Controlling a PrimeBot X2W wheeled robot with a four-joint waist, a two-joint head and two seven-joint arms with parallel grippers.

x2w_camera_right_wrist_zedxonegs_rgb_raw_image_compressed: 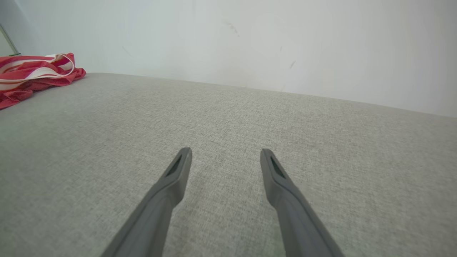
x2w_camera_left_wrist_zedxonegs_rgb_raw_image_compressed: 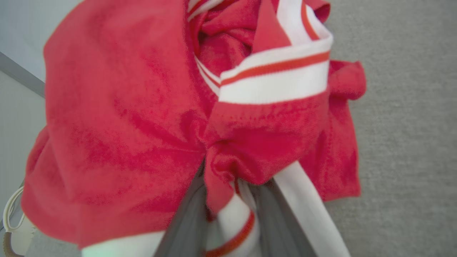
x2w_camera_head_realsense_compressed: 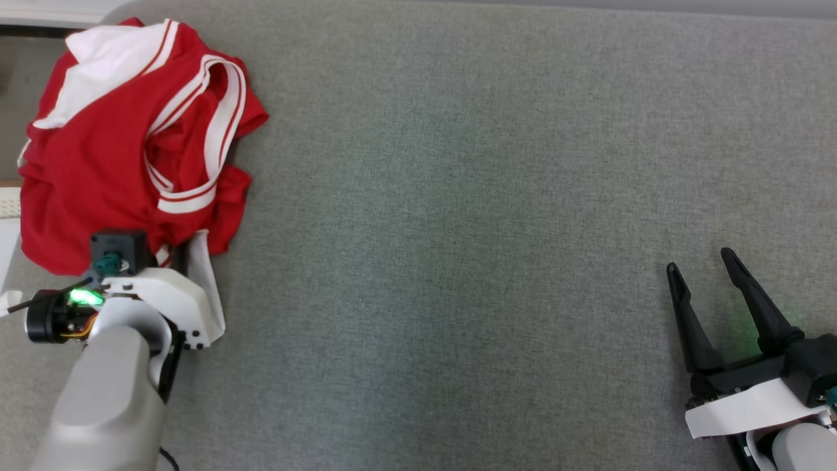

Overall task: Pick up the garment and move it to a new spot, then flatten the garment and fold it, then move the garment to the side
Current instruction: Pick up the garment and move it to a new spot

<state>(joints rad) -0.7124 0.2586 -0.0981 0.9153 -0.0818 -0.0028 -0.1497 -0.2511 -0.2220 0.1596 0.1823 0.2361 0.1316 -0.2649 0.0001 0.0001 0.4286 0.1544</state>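
Red with white striped trim, the garment (x2w_camera_head_realsense_compressed: pixel 98 170) lies crumpled in a heap at the far left corner of the grey cloth-covered counter (x2w_camera_head_realsense_compressed: pixel 458 229). Part of it reaches the counter's left edge. Its long axis runs from near to far in the head view. A white panel sits at the far end, and a loop of white banding with thin red stripes curves along the right side. One white strip (x2w_camera_head_realsense_compressed: pixel 208 275) trails off the near edge toward the robot.

The left claw (x2w_camera_head_realsense_compressed: pixel 171 258) meets the heap at that near edge, fingers pointing away from the robot and buried in the cloth. In the left wrist view the garment (x2w_camera_left_wrist_zedxonegs_rgb_raw_image_compressed: pixel 125 125) looms close above the left claw (x2w_camera_left_wrist_zedxonegs_rgb_raw_image_compressed: pixel 232 178). Its two blurred dark fingers (x2w_camera_left_wrist_zedxonegs_rgb_raw_image_compressed: pixel 189 217) stand either side of a bunched red fold, with a white striped band lying between them lower down. Cloth sits between the jaws, but I cannot tell whether they press on it or merely flank it.

The right claw (x2w_camera_head_realsense_compressed: pixel 701 261) rests low over bare counter at the near right, well apart from the garment, its fingers spread wide with nothing between them. From the right wrist view, the right claw (x2w_camera_right_wrist_zedxonegs_rgb_raw_image_compressed: pixel 225 152) points across the counter (x2w_camera_right_wrist_zedxonegs_rgb_raw_image_compressed: pixel 228 107) toward a pale wall (x2w_camera_right_wrist_zedxonegs_rgb_raw_image_compressed: pixel 250 35), and the garment (x2w_camera_right_wrist_zedxonegs_rgb_raw_image_compressed: pixel 28 71) shows as a low red and white mound far off to the left.
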